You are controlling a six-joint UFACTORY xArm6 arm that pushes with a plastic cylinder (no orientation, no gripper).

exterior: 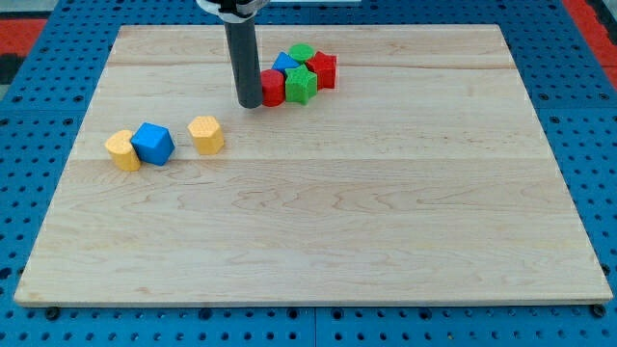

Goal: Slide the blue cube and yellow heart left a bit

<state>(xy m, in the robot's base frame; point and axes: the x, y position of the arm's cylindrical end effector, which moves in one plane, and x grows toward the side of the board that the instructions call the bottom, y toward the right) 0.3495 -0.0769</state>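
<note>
My tip down on the board, tucked against the cluster at the view's top.

My tip (pixel 250 104) is a bare rod end, nothing held, sitting right beside a red block (pixel 273 88) on its left. That red one bunches with a green block (pixel 301 85), a blue block (pixel 285 63), another green (pixel 303 52) and a red star-like block (pixel 323 70). Well off to the view's lower left, the blue cube (pixel 152 144) touches a yellow block (pixel 122 150), with a second yellow block (pixel 205 134) just to its right; which is the heart, I cannot tell. All on the wooden board (pixel 318 231).
</note>
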